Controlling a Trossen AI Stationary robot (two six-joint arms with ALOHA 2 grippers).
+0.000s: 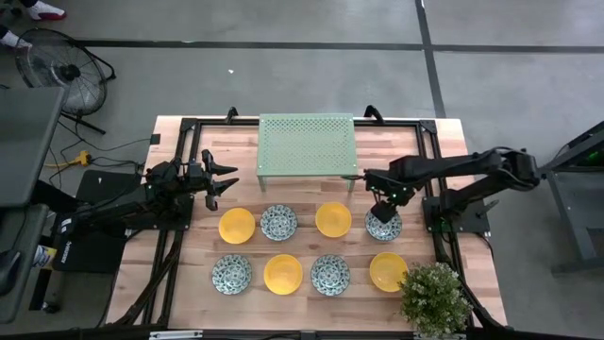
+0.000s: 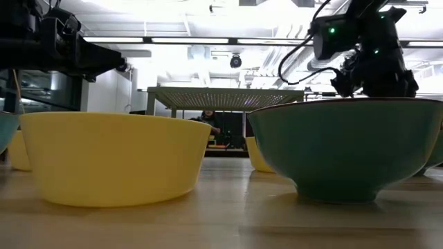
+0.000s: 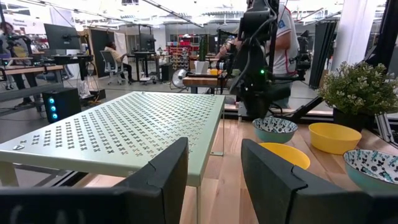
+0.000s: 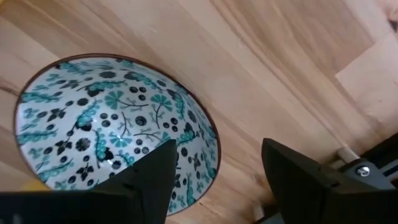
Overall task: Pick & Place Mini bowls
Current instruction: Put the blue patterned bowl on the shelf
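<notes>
While eight mini bowls (image 1: 282, 273) lay in two rows on the table (image 1: 175, 293), the right gripper (image 1: 381, 210) hung over the patterned bowl (image 1: 383, 225) at the back row's right end, fingers spread wide astride its rim. The left gripper (image 1: 223, 179) waited partly open beside the green rack (image 1: 307, 144).

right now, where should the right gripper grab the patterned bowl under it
Take it by the rim, from straight above. The patterned bowl sits upright on the table, its thin wall flaring up to an open rim. The right gripper hovers over it with fingers open; one finger inside and one outside the nearest rim section should pinch it.
</notes>
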